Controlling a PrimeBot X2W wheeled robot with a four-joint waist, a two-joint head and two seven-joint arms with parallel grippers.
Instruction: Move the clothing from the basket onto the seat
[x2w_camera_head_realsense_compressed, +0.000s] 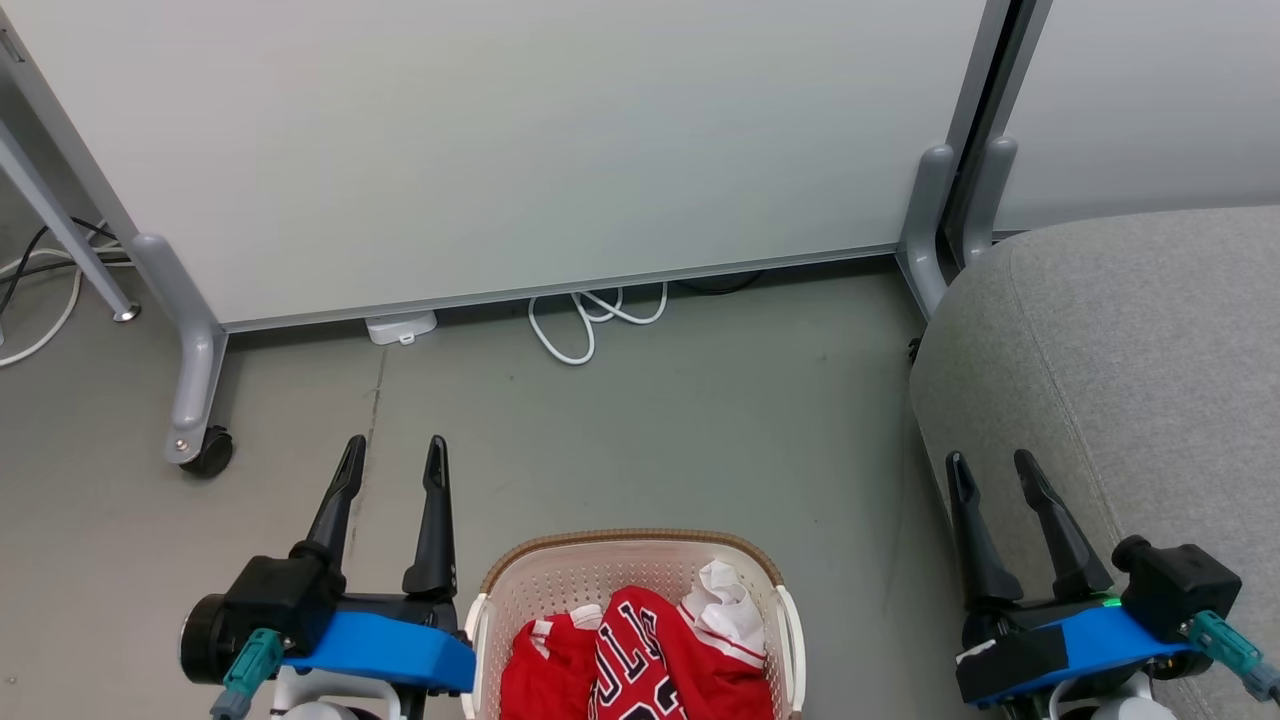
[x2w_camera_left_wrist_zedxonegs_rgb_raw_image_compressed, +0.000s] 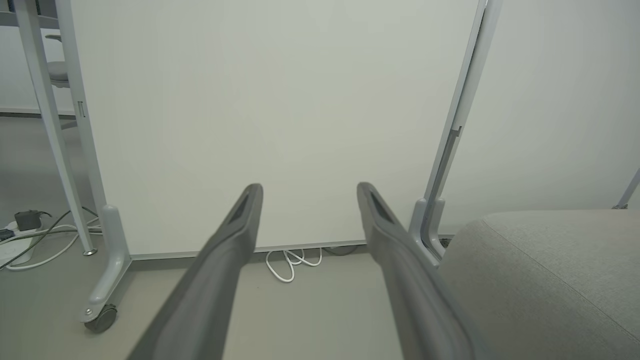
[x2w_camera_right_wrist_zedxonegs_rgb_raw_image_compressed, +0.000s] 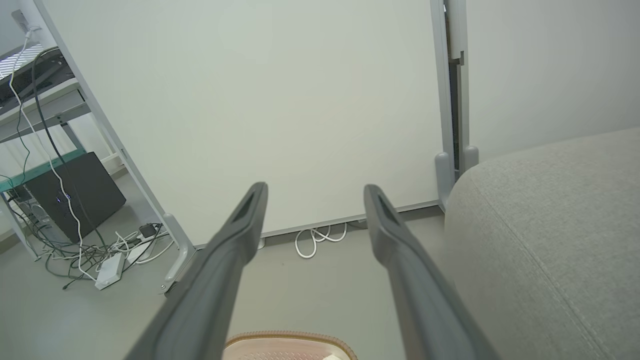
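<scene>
Left gripper (x2w_camera_head_realsense_compressed: 394, 450): fingers spread, nothing held, above floor (x2w_camera_head_realsense_compressed: 650, 430). Just right, basket (x2w_camera_head_realsense_compressed: 630, 540), bottom centre: crumpled red clothing (x2w_camera_head_realsense_compressed: 640, 655) inside, white trim, part of black lettering. Right gripper (x2w_camera_head_realsense_compressed: 990, 462): spread, empty, by grey seat (x2w_camera_head_realsense_compressed: 1130, 350) edge. Right wrist view adds black computer tower (x2w_camera_right_wrist_zedxonegs_rgb_raw_image_compressed: 75, 192), cable tangle (x2w_camera_right_wrist_zedxonegs_rgb_raw_image_compressed: 75, 250). White partition (x2w_camera_head_realsense_compressed: 500, 150) behind.

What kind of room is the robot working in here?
Probably an office or lab, not a home: wheeled white partition panels, a black computer tower, and tangled cables on the grey floor. The laundry basket and grey seat look set up for a test.
</scene>
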